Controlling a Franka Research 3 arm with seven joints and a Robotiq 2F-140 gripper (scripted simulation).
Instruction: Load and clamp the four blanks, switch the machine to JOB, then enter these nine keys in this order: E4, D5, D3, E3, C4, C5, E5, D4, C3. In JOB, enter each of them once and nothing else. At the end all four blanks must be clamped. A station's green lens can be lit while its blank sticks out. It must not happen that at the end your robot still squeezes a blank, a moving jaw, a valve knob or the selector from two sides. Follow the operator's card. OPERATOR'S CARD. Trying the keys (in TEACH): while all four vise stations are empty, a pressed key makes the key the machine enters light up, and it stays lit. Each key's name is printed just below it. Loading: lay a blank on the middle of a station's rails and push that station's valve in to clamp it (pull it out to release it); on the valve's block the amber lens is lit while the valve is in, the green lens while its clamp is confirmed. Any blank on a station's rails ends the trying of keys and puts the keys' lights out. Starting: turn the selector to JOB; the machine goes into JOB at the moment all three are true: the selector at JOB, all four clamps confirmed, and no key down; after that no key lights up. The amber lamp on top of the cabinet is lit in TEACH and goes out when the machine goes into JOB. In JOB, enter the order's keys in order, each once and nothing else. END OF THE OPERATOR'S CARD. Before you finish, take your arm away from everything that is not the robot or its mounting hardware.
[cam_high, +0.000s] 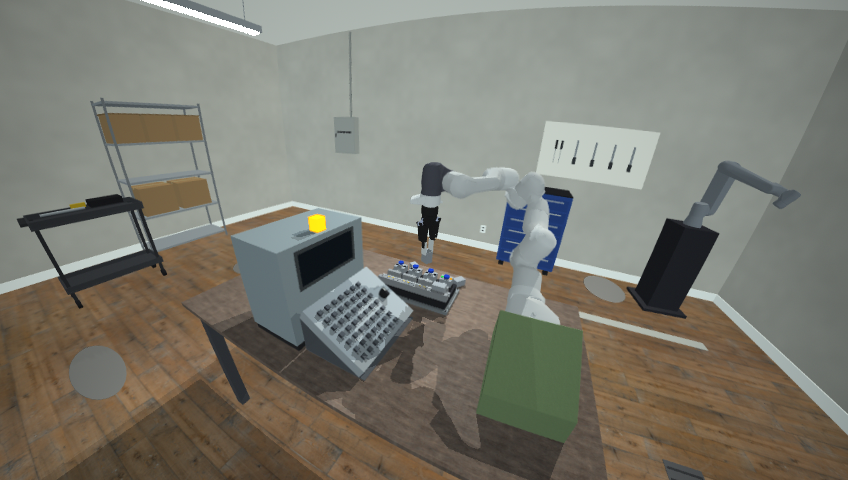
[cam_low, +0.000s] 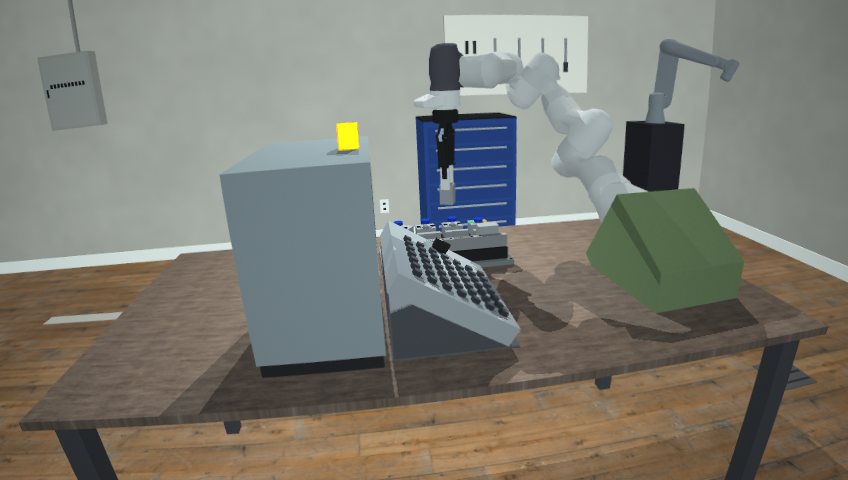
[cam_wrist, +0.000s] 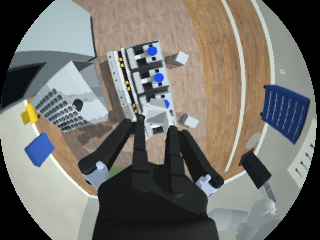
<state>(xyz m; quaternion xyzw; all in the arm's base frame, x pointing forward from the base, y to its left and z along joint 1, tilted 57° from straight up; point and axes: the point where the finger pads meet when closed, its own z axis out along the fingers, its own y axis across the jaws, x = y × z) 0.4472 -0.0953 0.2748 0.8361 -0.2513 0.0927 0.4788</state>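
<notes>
My gripper (cam_high: 426, 248) (cam_low: 446, 183) (cam_wrist: 155, 113) is shut on a small grey blank (cam_high: 426, 255) (cam_low: 446, 193) (cam_wrist: 158, 118) and holds it upright, well above the table. It hangs over the far side of the vise fixture (cam_high: 441, 296) (cam_low: 483, 243) (cam_wrist: 127, 74), which carries blue valve knobs (cam_wrist: 152, 50). A green lens (cam_low: 470, 221) is lit at one station. Two loose blanks (cam_wrist: 180, 59) (cam_wrist: 191, 122) lie on the table beside the fixture. The sloped keyboard (cam_high: 357, 318) (cam_low: 452, 283) (cam_wrist: 56, 103) has a black selector (cam_high: 384, 292) (cam_low: 440, 245). The amber lamp (cam_high: 316, 223) (cam_low: 347, 136) on the cabinet is lit.
The grey cabinet (cam_high: 267, 279) (cam_low: 303, 255) stands left of the keyboard. A big green block (cam_high: 532, 374) (cam_low: 666, 249) covers the arm's base at the right of the table. A blue drawer unit (cam_high: 535, 231) (cam_low: 476, 166) stands behind the table.
</notes>
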